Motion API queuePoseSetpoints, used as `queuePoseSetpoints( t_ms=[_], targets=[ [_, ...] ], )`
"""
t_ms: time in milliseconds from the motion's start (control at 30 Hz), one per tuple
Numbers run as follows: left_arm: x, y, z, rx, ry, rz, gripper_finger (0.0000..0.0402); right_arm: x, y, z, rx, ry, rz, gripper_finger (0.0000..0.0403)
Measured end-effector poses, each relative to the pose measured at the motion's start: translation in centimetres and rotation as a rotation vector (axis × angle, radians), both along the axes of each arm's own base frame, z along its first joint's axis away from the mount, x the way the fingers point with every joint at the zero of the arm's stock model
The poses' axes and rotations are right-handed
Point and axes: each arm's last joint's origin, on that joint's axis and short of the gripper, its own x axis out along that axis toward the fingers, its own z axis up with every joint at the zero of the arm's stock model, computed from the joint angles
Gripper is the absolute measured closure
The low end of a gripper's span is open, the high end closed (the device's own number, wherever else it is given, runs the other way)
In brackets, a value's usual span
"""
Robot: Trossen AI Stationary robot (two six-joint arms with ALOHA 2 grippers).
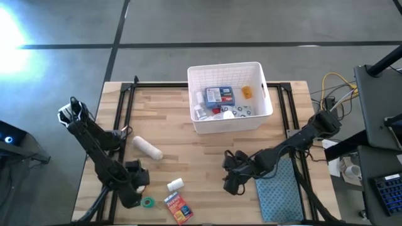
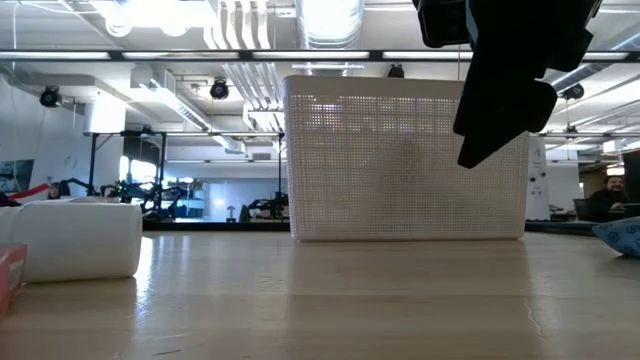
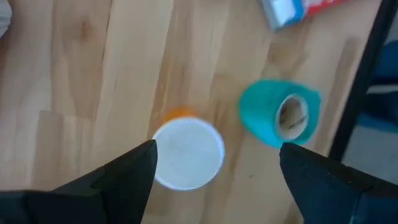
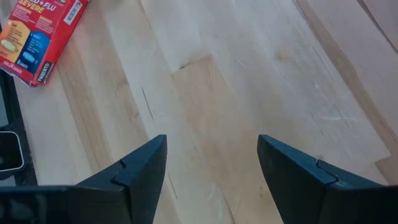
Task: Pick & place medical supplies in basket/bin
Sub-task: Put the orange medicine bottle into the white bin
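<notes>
Directly between spread fingers of left gripper [image 3: 214,165]: white-capped pill bottle [image 3: 188,153], green tape roll [image 3: 280,112] beside; right gripper [image 4: 211,158] apart, empty.

White slotted basket [image 1: 264,78] holding a blue-and-white box [image 1: 219,95] and an orange item [image 1: 247,91]. Teal-green tape roll [image 3: 280,112], white-capped bottle [image 3: 188,153], red cold-and-flu box [image 4: 42,35] on pale striped wood table [image 1: 188,157]. Teal-grey speckled mat [image 1: 282,194] by black arms.
</notes>
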Motion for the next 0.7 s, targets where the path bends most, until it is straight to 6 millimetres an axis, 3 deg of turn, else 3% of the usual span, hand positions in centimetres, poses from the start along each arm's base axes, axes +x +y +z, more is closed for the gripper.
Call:
queuePoseSetpoints(
  t_ms=[300, 700],
  targets=[
    [-0.9, 0.5, -1.7, 0.072, 0.027, -0.088, 0.0086, 0.0, 0.0, -0.1, -0.006, 0.003, 0.002, 0.0163],
    [-1.4, 1.4, -3.6, 0.131, 0.037, -0.080, 0.0086, -0.1, -0.1, -0.3, -0.010, 0.010, 0.003, 0.0163]
  ],
)
